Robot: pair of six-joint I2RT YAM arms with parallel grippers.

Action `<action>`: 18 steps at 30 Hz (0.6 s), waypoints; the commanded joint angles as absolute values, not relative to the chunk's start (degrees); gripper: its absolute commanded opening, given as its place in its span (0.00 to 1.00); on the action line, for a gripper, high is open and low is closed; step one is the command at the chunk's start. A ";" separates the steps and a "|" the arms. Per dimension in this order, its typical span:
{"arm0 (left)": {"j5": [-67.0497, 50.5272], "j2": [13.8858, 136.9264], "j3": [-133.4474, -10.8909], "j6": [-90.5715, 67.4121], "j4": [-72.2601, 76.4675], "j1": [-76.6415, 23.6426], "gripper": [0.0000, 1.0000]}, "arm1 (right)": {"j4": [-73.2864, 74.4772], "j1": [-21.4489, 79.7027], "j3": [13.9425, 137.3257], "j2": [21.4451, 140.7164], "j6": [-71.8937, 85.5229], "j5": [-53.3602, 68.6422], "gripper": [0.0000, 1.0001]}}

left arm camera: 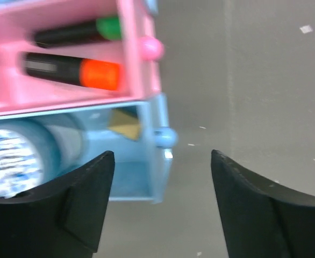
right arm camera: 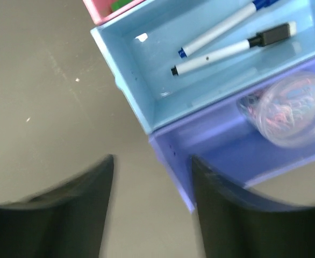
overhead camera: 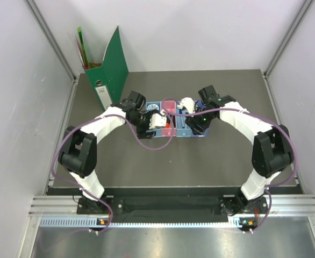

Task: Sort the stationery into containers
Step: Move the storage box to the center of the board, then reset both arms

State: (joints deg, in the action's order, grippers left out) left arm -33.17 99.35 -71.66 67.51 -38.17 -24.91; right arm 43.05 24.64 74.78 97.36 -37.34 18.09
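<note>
- Containers (overhead camera: 169, 106) and everything else rest on the desk (overhead camera: 163, 161), a dark grey slab. My two arms reach in from its near edge.
- Green file holder (overhead camera: 113, 67): upright at the desk's far left corner, with coloured sheets standing in it.
- Containers, in detail: four trays touching side by side about mid-desk, rather nearer the far edge. From left to right they are the blue tray (left arm camera: 147, 180), pink tray (left arm camera: 138, 64), light blue tray (right arm camera: 141, 80) and purple tray (right arm camera: 200, 142).
- My left gripper (left arm camera: 163, 156): over one end of the blue tray. Its jaws are wide apart and grip nothing.
- My right gripper (right arm camera: 152, 161): over the corner where the light blue and purple trays meet. Its jaws are moderately apart and hold nothing.
- Clear round tub (right arm camera: 292, 110): holds coloured clips and lies in the purple tray.
- Bluish disc (left arm camera: 12, 161): lies in the blue tray.
- Orange-and-black highlighter (left arm camera: 71, 71) and green-capped marker (left arm camera: 77, 33): both in the pink tray, lying parallel and slightly apart.
- White pen with blue cap (right arm camera: 222, 27) and white pen with black cap (right arm camera: 227, 51): both in the light blue tray, lying near each other.
</note>
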 commanded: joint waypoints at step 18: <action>-17.65 72.35 -82.27 21.28 -39.81 -11.90 0.97 | 47.10 23.65 88.86 67.69 -22.42 1.49 1.00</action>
